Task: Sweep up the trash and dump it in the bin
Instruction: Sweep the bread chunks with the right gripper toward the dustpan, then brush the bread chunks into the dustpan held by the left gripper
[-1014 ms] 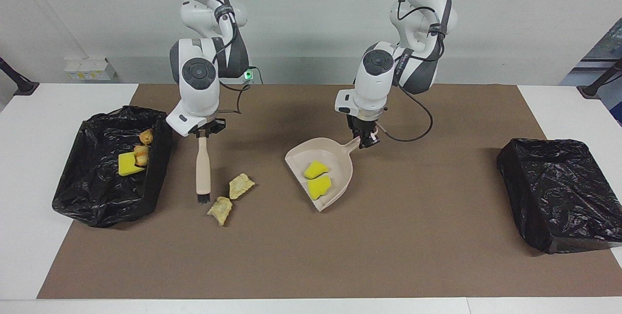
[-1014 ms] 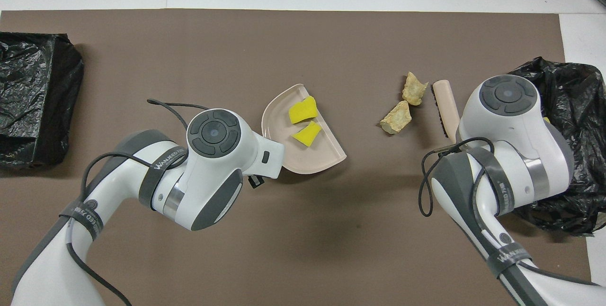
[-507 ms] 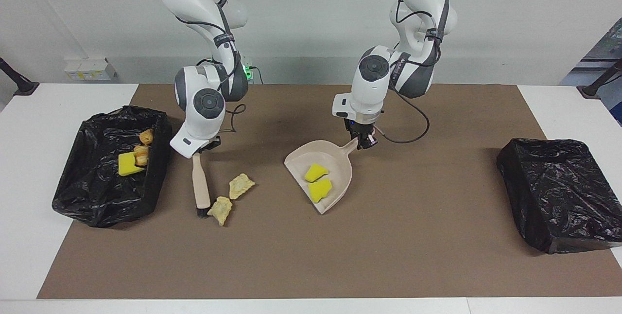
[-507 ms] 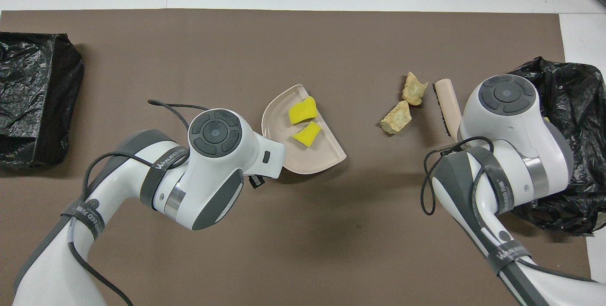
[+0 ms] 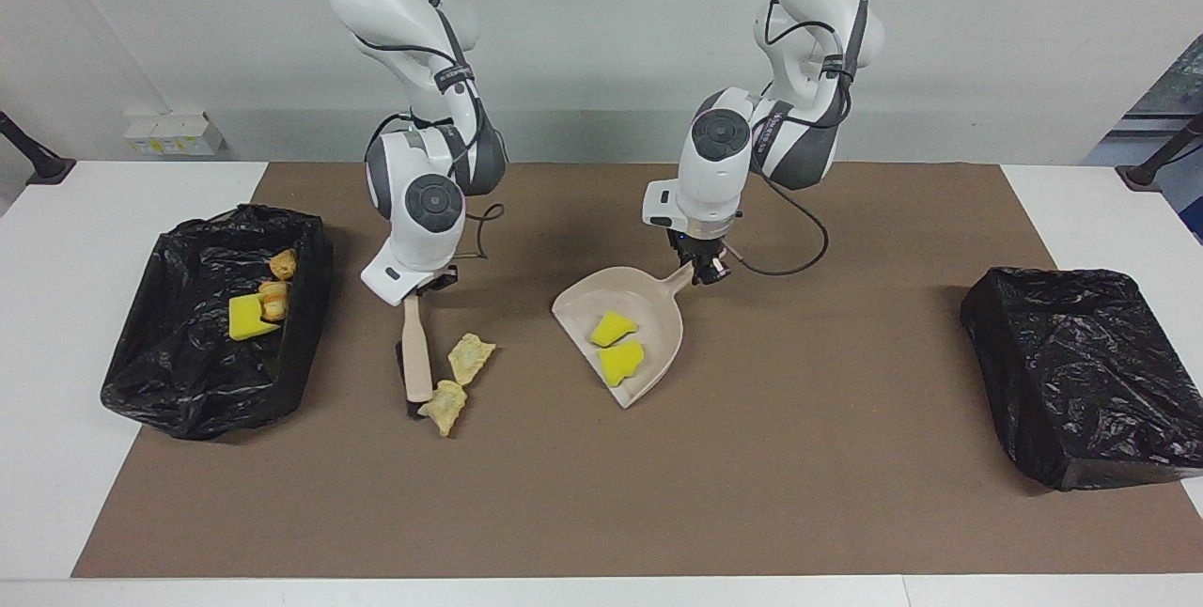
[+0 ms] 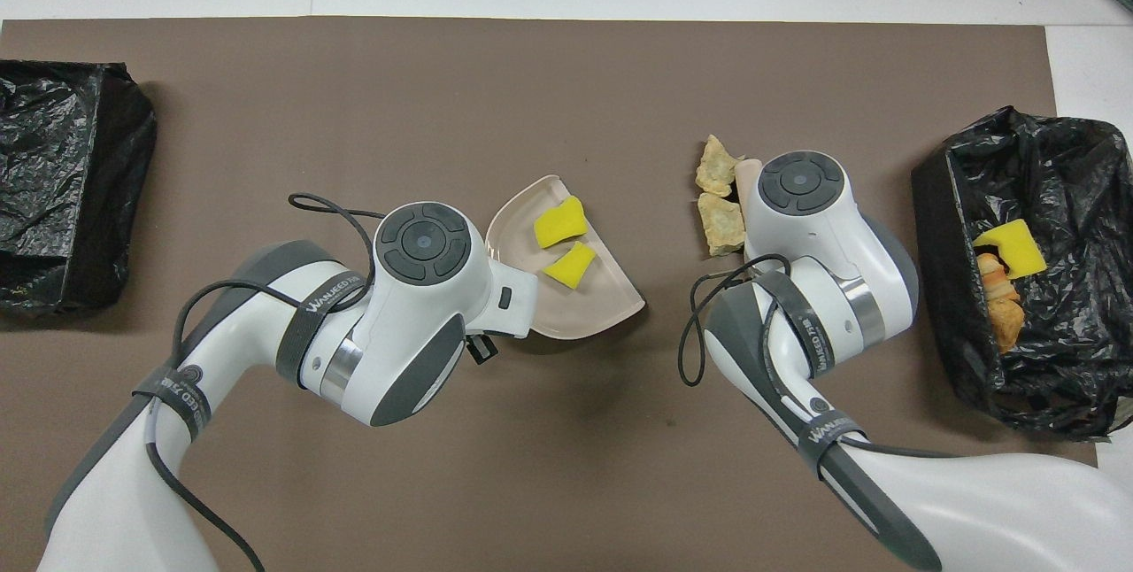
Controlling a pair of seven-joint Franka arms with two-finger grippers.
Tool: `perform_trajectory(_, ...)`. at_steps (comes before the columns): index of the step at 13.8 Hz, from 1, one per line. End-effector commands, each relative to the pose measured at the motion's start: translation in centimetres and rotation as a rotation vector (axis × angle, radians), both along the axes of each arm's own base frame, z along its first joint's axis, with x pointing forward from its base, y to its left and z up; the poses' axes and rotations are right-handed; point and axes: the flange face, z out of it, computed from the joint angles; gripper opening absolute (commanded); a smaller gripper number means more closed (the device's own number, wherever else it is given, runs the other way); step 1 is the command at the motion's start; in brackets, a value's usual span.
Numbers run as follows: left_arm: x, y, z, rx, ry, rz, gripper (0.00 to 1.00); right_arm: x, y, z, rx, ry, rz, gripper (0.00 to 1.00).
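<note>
Fingers of the right gripper (image 5: 420, 288) clamp a beige wooden brush (image 5: 414, 351) beside two beige lumps (image 5: 458, 378); the left gripper (image 5: 704, 271) grips a beige plastic dustpan (image 5: 658, 325). Sweep low toward its mouth.

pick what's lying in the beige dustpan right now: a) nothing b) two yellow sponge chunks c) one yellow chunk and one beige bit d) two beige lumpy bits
b: both views show two yellow sponge chunks in the dustpan, while the two beige lumpy bits lie on the mat beside the brush.
</note>
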Motion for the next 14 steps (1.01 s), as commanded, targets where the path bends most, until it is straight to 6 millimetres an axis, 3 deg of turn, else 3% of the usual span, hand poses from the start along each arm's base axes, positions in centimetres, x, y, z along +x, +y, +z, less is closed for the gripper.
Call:
perform_trajectory(1,-1.0,0.4,0.1,0.038,0.015,-0.028,0.0,-0.5,3.1,-1.2,0.059,0.04,-0.015,0.0)
perform_trajectory(3,-0.9,0.5,0.2,0.047,0.007,-0.038,0.0,-2.2,6.4,-0.9,0.089,0.059,0.047,0.0)
perform_trajectory(5,-0.9,0.5,0.2,0.048,0.006,-0.045,0.0,-3.7,9.8,-0.2,0.125,0.075,0.222,0.0)
perform_trajectory(9,-0.7,0.5,0.2,0.043,-0.004,-0.065,0.0,-5.2,13.5,1.4,0.169,0.095,0.376,0.0)
perform_trajectory(11,-0.6,0.6,0.1,0.041,-0.002,-0.08,0.0,-5.3,13.1,4.4,0.194,0.117,0.342,0.0)
perform_trajectory(14,0.0,1.0,0.0,0.029,-0.016,-0.072,0.0,-3.2,8.4,6.6,0.174,0.157,0.312,0.0)
